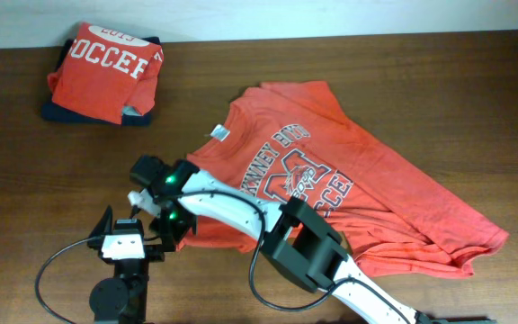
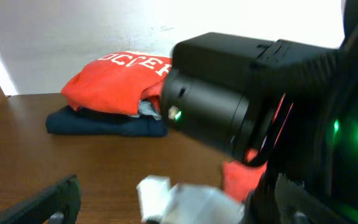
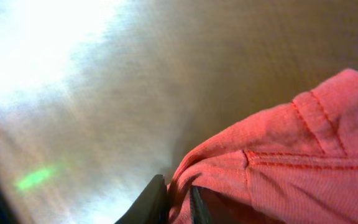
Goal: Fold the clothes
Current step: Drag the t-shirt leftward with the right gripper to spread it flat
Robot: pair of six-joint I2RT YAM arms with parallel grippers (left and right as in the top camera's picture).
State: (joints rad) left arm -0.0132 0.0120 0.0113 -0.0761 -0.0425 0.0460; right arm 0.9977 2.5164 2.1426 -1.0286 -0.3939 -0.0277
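Observation:
An orange-red T-shirt (image 1: pixel 358 180) lies spread on the table, chest lettering up and a white neck tag at its collar. My right gripper (image 1: pixel 176 230) reaches across to the shirt's left sleeve. In the right wrist view its fingers (image 3: pixel 179 186) are slightly open around the stitched sleeve hem (image 3: pixel 291 162). My left gripper (image 1: pixel 133 225) is just left of it, open and empty, its fingers wide apart (image 2: pixel 173 199). A folded orange-red "SOCCER" shirt (image 1: pixel 106 67) lies at the back left; it also shows in the left wrist view (image 2: pixel 110 87).
The folded shirt rests on a folded navy garment (image 1: pixel 61 112), also in the left wrist view (image 2: pixel 104 122). The right arm's black wrist housing (image 2: pixel 229 106) fills that view, close in front of the left gripper. The table is brown wood (image 1: pixel 421 63).

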